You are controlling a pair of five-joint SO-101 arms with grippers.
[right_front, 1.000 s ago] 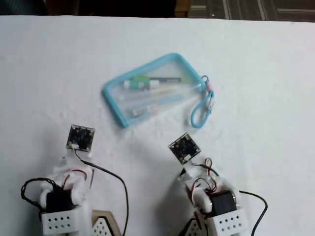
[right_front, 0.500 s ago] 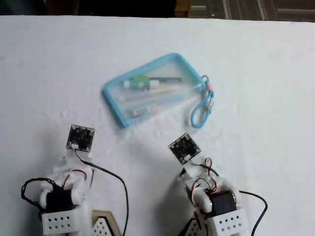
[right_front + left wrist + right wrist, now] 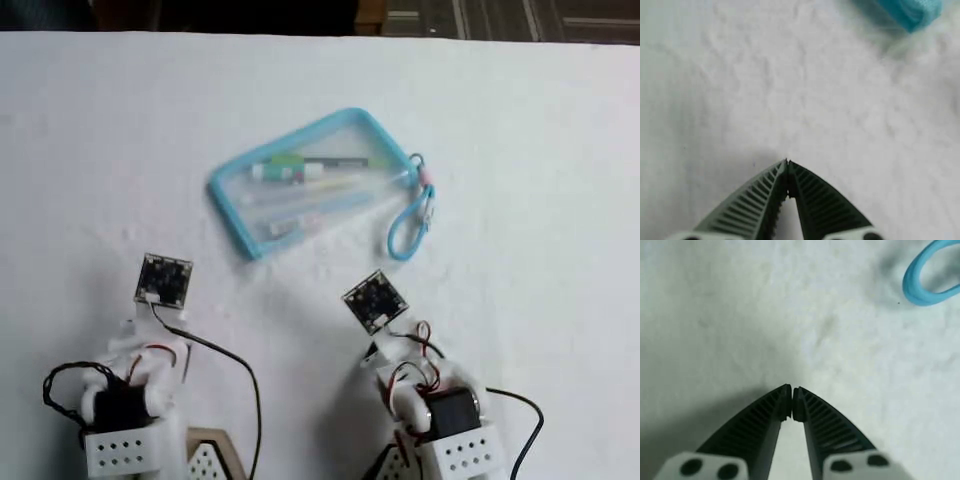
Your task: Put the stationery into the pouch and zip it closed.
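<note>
One pouch lies flat on the white table, at about 1 o'clock from my left arm and 11 o'clock from my right. Its long axis runs from 8 o'clock to 2 o'clock, and its one blue wrist loop hangs off the 2 o'clock end toward 6 o'clock. The stationery lies lengthwise inside, too overlapped to count. My left claw and right claw each hover over bare table, tips pressed together, gripping nothing.
</note>
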